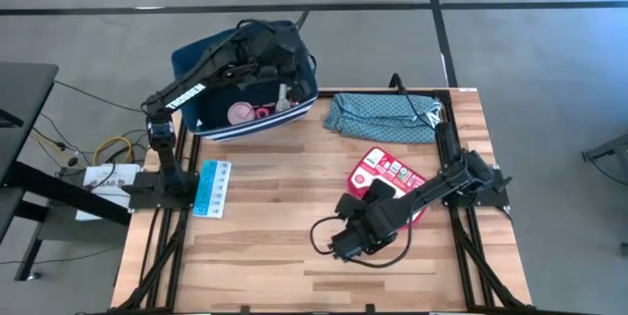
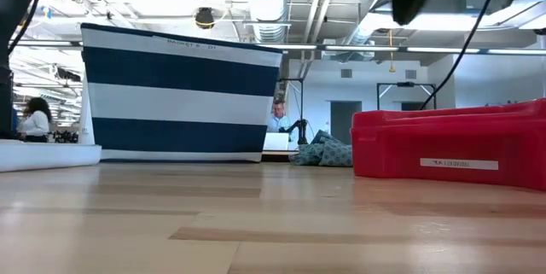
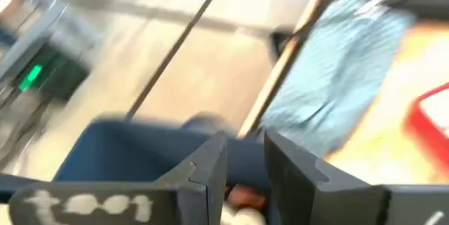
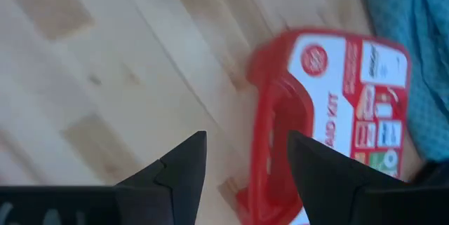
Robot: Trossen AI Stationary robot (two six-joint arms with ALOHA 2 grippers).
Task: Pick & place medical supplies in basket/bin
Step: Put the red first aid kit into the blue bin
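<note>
The right gripper (image 4: 245, 176) hangs over the wood table (image 1: 275, 256) with its two dark fingers spread and nothing between them. In the right wrist view the red first-aid kit (image 4: 330, 113) lies just ahead of the fingertips, its near rim in line with the gap between them. From above, the kit (image 1: 385, 172) rests flat on the right half of the table, its long axis running diagonally from the teal patterned cloth (image 1: 383, 117) down toward the right arm's wrist, and part of it is covered by that arm. The right arm is clearly the nearer one, so the coming move likely turns on a short advance along the gripper's own pointing direction until the fingers straddle the kit's rim.

The left gripper (image 3: 245, 176) is over the navy striped bin (image 1: 245, 70) at the table's far left corner, its fingers held slightly apart with nothing seen between them. Inside the bin lie a pink round tub (image 1: 239, 113) and other small pale items too indistinct to name. A light-blue flat box (image 1: 212, 187) lies near the left edge, below the bin, closer to the left arm's base. The bin stands well apart from the kit, up and to the left of it across the table, so a carry would run that way.
</note>
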